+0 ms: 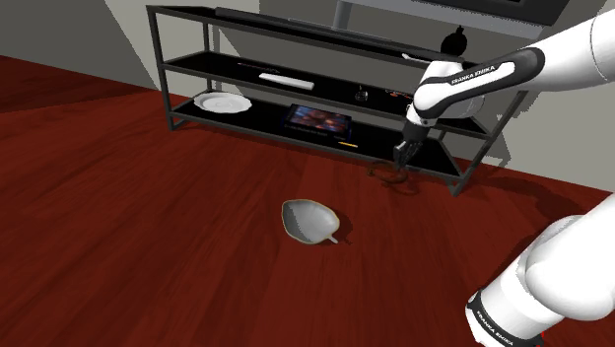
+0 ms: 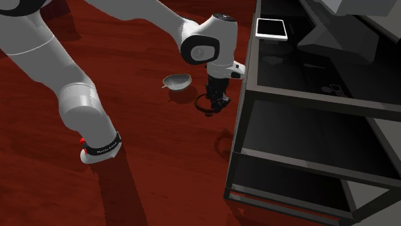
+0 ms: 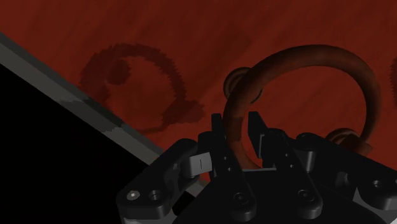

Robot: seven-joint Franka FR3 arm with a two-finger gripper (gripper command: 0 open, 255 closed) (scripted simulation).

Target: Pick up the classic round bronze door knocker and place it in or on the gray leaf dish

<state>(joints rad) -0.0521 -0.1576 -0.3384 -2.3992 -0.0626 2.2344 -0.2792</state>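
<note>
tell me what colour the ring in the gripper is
The ring is dark reddish brown; it shows best in the wrist view, clasped by the gripper.

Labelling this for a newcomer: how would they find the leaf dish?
Find the black three-shelf rack. On the dark red wood floor before it sits a gray leaf-shaped dish. Unlike the rack's round white plate, it has a stem.
</note>
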